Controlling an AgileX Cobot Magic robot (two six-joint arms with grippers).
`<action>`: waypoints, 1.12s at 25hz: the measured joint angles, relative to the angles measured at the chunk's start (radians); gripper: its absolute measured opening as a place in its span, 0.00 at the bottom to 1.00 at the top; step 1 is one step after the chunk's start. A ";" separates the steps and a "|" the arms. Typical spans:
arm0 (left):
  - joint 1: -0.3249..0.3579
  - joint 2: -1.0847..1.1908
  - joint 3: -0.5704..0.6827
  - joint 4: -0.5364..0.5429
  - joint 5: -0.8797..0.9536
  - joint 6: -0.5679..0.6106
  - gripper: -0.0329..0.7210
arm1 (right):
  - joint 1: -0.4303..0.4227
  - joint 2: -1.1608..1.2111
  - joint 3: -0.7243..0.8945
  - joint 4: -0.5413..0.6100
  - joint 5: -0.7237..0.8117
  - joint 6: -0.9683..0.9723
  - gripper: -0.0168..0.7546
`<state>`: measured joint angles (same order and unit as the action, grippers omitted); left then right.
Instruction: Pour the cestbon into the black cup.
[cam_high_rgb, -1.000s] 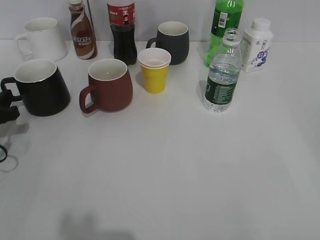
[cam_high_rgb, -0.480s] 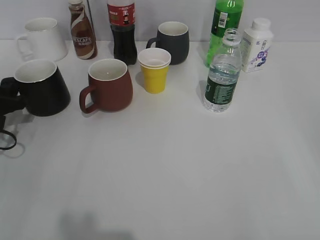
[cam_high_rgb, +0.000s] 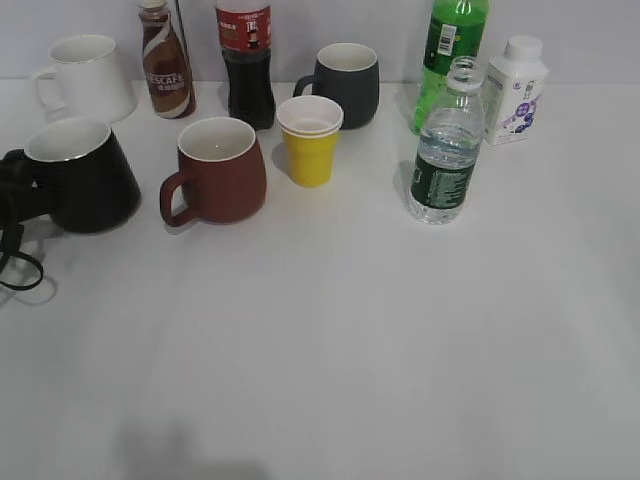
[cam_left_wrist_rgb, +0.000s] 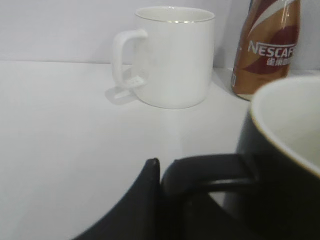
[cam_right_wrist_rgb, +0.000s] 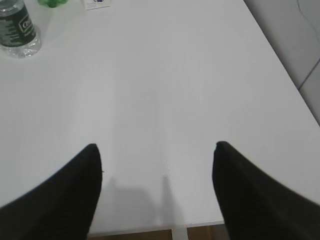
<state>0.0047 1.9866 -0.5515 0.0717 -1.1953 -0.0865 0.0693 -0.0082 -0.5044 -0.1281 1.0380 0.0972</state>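
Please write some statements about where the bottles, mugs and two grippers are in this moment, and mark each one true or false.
1. The cestbon has no cap. True.
2. The right gripper holds the cestbon. False: it is open over bare table.
3. The left gripper is at the black cup handle. True.
4. The black cup stands flat. False: it tilts.
5. The yellow cup stands right of the maroon mug. True.
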 joint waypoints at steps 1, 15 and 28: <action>0.001 -0.006 0.000 0.001 0.005 0.000 0.09 | 0.000 0.000 0.000 0.006 -0.002 -0.011 0.69; 0.001 -0.340 0.001 0.041 0.103 0.008 0.09 | 0.002 0.551 -0.038 0.264 -0.934 -0.319 0.69; -0.001 -0.601 0.001 0.195 0.334 -0.001 0.09 | 0.296 1.262 -0.107 0.186 -1.419 -0.154 0.69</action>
<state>0.0039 1.3859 -0.5506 0.2670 -0.8608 -0.0871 0.3654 1.2540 -0.6118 0.0583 -0.3808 -0.0565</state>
